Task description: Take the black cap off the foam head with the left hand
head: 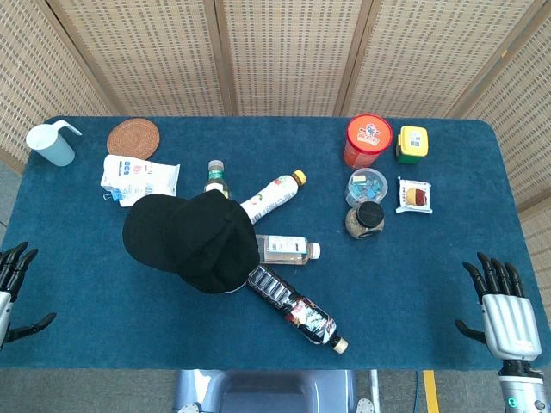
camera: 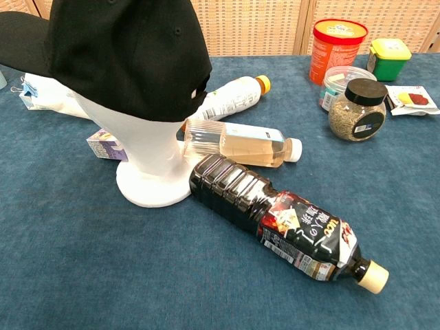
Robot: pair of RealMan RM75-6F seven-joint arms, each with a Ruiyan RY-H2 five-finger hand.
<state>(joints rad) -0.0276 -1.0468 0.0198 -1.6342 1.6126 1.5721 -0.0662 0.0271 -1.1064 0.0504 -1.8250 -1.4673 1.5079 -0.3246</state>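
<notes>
The black fabric cap [head: 194, 239] sits on the white foam head [camera: 148, 155], which stands upright on the blue cloth-covered table [head: 86, 292], left of centre. Its brim points toward the table's left side. A dark plastic drink bottle [camera: 282, 223] lies on its side with its base touching the head's round foot, and a clear bottle of pale liquid [camera: 237, 142] lies just behind it. The left hand [head: 13, 284] hovers at the table's left edge, fingers spread, holding nothing. The right hand [head: 504, 310] hovers at the right edge, fingers apart and empty.
</notes>
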